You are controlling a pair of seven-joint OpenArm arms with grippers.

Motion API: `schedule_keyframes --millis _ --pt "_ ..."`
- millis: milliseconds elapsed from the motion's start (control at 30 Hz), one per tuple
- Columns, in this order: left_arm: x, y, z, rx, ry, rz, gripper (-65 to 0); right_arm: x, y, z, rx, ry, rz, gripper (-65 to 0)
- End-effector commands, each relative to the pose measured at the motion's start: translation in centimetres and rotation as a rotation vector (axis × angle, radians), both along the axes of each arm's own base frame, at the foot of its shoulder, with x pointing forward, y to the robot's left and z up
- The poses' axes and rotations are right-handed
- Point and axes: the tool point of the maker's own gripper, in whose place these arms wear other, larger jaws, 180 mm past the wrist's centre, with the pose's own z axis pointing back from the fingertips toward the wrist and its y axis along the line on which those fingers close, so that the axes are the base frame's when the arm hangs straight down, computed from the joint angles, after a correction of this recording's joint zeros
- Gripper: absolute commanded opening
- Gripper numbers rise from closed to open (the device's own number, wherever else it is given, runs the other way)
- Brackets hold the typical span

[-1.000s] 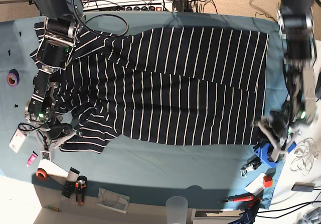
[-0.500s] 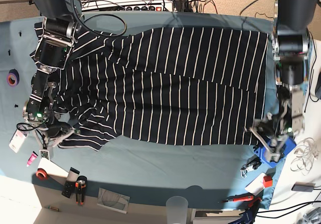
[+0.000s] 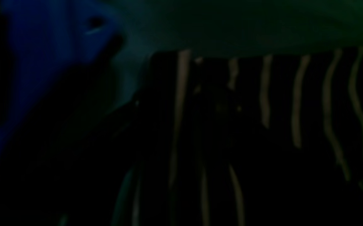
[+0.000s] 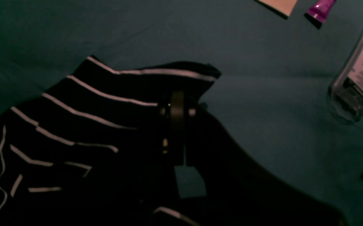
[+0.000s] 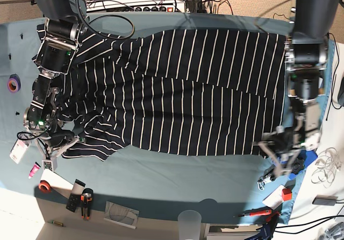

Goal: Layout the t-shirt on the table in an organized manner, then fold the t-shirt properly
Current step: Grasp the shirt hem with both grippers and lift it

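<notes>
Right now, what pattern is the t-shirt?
The t-shirt is dark navy-black with thin white stripes, clearest in the base view.

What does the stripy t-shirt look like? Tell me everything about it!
The t-shirt is soft dark fabric with thin white stripes. It lies spread across the teal table, mostly flat, with a long crease across its middle. The sleeve end near the right tool is bunched and wrinkled, and that tool is shut on the sleeve's edge. At the opposite end, the open left tool sits at the shirt's straight bottom corner.
</notes>
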Motion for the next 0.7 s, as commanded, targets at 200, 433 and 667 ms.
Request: schedule_keyframes --millis 200,433,667 --pt "1.3 1.5 1.1 0.109 -0.030 0.022 -55.7 1.4 -1.1 3.3 -0.026 -0.099 -0.007 -65.0" --pt "1.7 1.9 1.8 0.138 -0.046 0.016 -65.0 3.4 -2.3 8.3 -0.071 -0.350 0.005 -65.0" --pt "4.1 1.6 5.6 0.144 -0.137 0.012 -65.0 5.8 -1.8 13.7 -0.082 -0.455 0.017 -65.0"
